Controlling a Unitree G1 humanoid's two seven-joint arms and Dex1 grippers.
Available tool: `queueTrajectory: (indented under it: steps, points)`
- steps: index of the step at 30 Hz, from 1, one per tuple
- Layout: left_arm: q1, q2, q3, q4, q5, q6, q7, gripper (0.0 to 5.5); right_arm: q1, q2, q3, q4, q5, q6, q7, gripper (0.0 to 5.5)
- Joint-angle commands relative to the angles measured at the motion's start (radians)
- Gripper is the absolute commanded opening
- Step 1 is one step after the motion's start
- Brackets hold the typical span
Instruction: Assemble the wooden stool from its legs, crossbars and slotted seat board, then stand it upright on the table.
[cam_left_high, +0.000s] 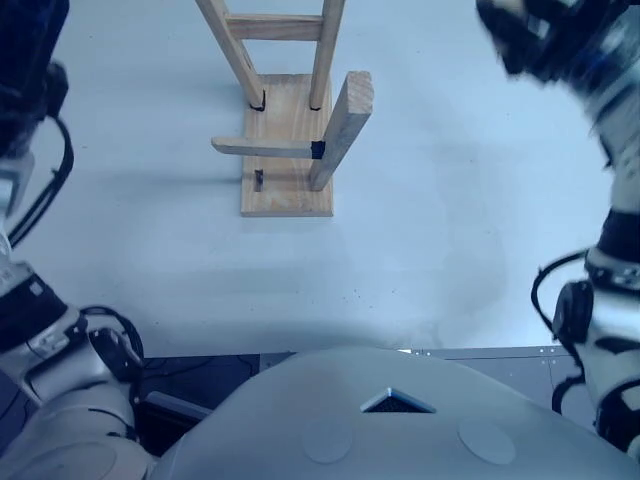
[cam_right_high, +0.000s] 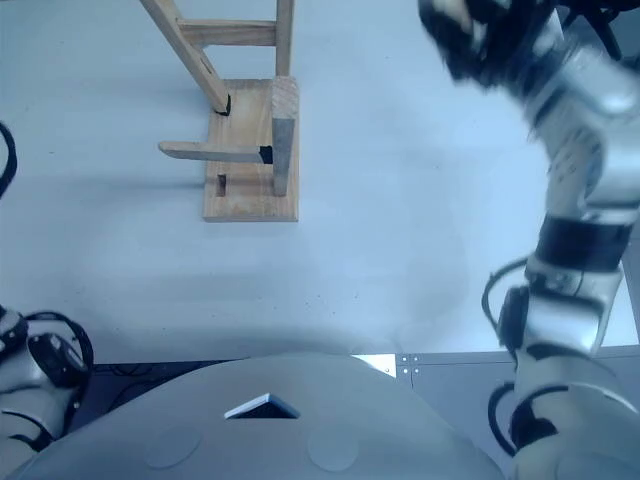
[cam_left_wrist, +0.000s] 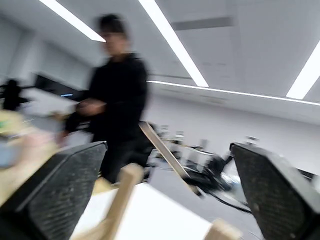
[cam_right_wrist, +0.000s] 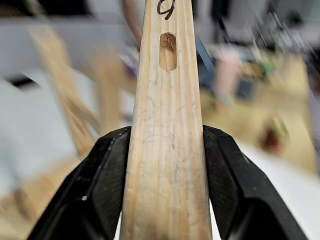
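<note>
The two far legs (cam_left_high: 232, 45) run off the top edge, so their upper ends are unseen. The right gripper (cam_right_wrist: 166, 131) clamps a leg (cam_right_wrist: 167, 90) that is cut off at both ends, and the wood behind it is a blur. In the left wrist view, the pale wooden pieces (cam_left_wrist: 122, 195) are too smeared to identify.

Seat board (cam_left_high: 285, 200) lies flat, far legs (cam_left_high: 232, 50) plus top crossbar (cam_left_high: 275, 27) slotted in, third leg (cam_left_high: 342, 125) up with a side crossbar (cam_left_high: 262, 147), fourth leg (cam_right_wrist: 167, 100) pinched by the right gripper (cam_right_wrist: 167, 155).
</note>
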Motion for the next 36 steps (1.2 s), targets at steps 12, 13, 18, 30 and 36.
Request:
queueTrajectory:
  steps: [12,13,18,30,36]
  points:
    - [-0.283,-0.169,-0.138,-0.033,-0.211,-0.015,0.094,4.54,-0.106,0.111,0.147,-0.146,0.317,0.098,0.232,2.06]
    - [-0.291,-0.17,-0.13,-0.023,-0.244,-0.014,0.102,4.39,-0.1,0.106,0.145,-0.147,0.329,0.109,0.234,2.06]
    - [-0.279,-0.139,-0.109,-0.005,-0.295,0.0,0.104,3.69,-0.09,0.098,0.147,-0.143,0.365,0.138,0.259,2.06]
    - [-0.248,-0.107,-0.07,0.054,-0.287,-0.004,0.028,2.17,-0.074,0.083,0.163,-0.138,0.348,0.135,0.274,2.06]
    - [-0.266,-0.133,-0.032,0.118,-0.27,-0.051,0.031,2.08,-0.077,0.072,0.212,-0.133,0.271,0.12,0.265,2.72]
